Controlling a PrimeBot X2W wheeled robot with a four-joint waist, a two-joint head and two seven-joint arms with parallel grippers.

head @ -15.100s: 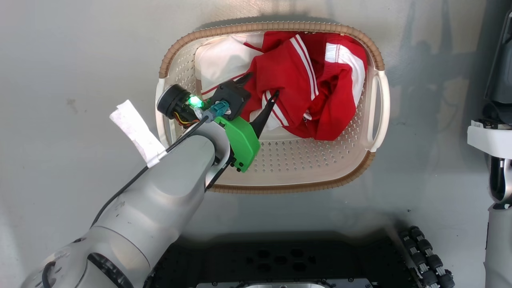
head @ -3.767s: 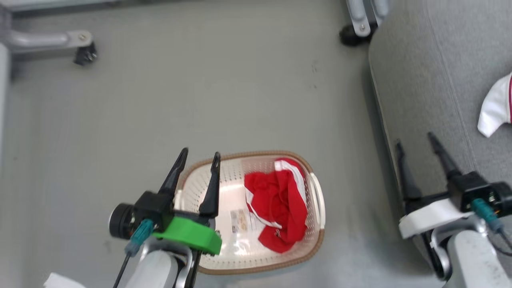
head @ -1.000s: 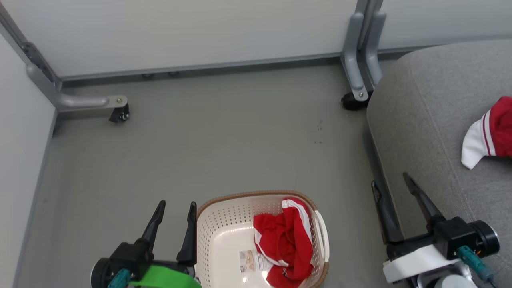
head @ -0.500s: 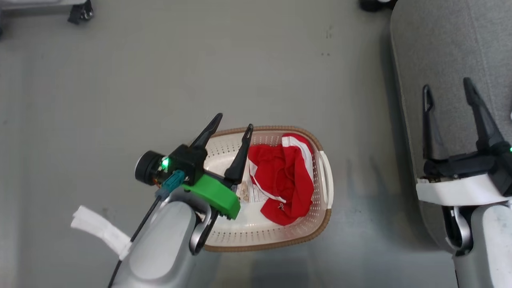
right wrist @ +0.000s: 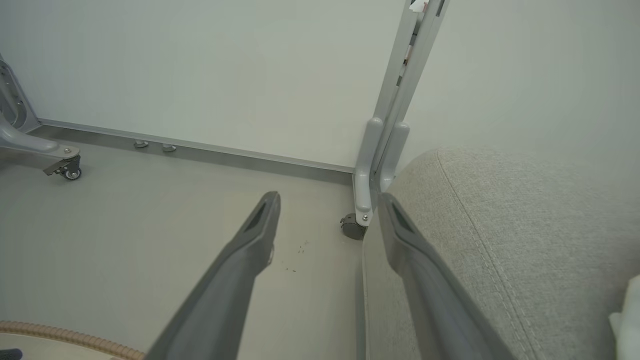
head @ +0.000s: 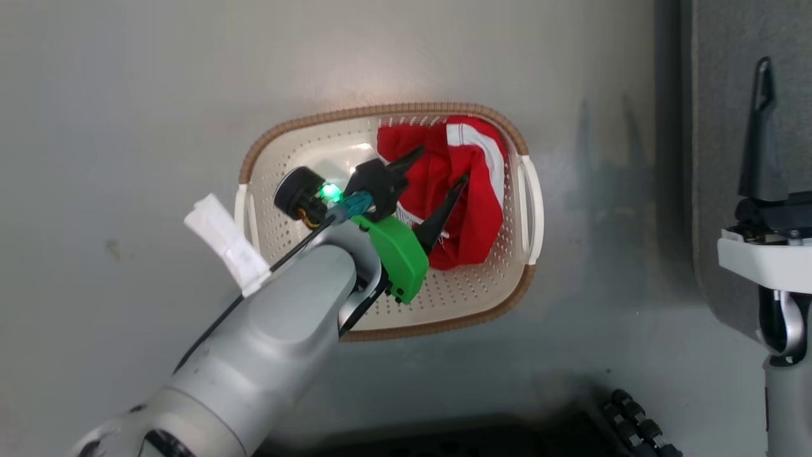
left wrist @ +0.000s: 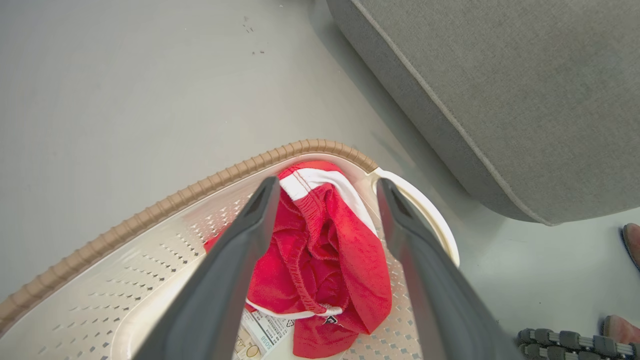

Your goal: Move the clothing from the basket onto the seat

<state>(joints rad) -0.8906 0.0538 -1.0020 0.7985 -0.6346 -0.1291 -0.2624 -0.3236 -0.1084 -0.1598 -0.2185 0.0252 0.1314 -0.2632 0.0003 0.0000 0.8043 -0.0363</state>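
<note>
The left arm [head: 266, 355] reaches from the near left, its pale forearm slanting up over the near rim of the basket [head: 304, 124]. The left gripper [head: 444, 164] hangs inside the basket's outline with its two dark fingers spread wide and aimed at the clothing [head: 485, 203]. It has hold of nothing. In the left wrist view the red cloth lies between the fingertips, and whether they touch it cannot be told. A green mount [head: 396, 254] sits on that wrist, and a white tag [head: 222, 241] hangs from its cable.

The right gripper [right wrist: 328, 196] is raised at the right, fingers apart and empty, straddling the left edge of the seat [right wrist: 500, 225]. One finger is over the floor [right wrist: 125, 240], the other over the grey cushion.

There is one basket, standing on the floor just left of the seat, with two white side handles. In it lies one crumpled red garment with a white stripe, bunched against the far right wall, and one barcode sticker [left wrist: 260, 335] on the bottom. Behind the seat, the right wrist view shows two castors under a grey partition frame [right wrist: 390, 125].
</note>
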